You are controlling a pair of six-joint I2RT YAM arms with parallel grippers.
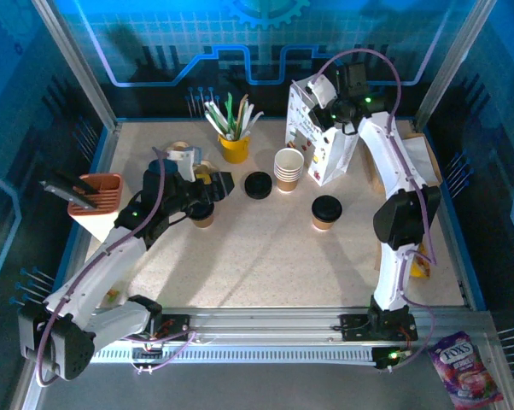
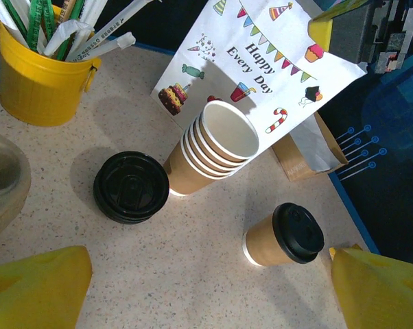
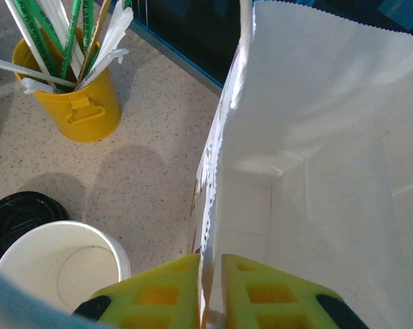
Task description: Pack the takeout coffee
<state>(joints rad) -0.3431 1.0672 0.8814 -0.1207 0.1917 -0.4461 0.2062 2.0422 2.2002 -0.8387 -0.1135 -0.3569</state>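
One takeout coffee (image 1: 326, 212), a small brown cup with a black lid (image 2: 298, 232), stands mid-table, in front of the white paper bag (image 1: 324, 149). A second brown cup (image 1: 203, 215) sits right by my left gripper (image 1: 213, 184), its top hidden by the arm. In the left wrist view, the left gripper (image 2: 206, 301) is open, its yellow fingers (image 2: 35, 291) spread wide over bare tabletop, and the lidded cup is just inside the right finger. My right gripper (image 3: 210, 291) is shut on the upper rim of the bag (image 3: 316, 137), one pad on each side of the paper. The bag stands open.
A stack of lidless paper cups (image 1: 289, 168) and a pile of black lids (image 1: 258, 184) stand between the two coffees. A yellow cup of utensils (image 1: 234, 145) is at the back. An orange holder (image 1: 99, 198) sits at the left edge. A brown box (image 2: 299, 161) lies to the right of the bag.
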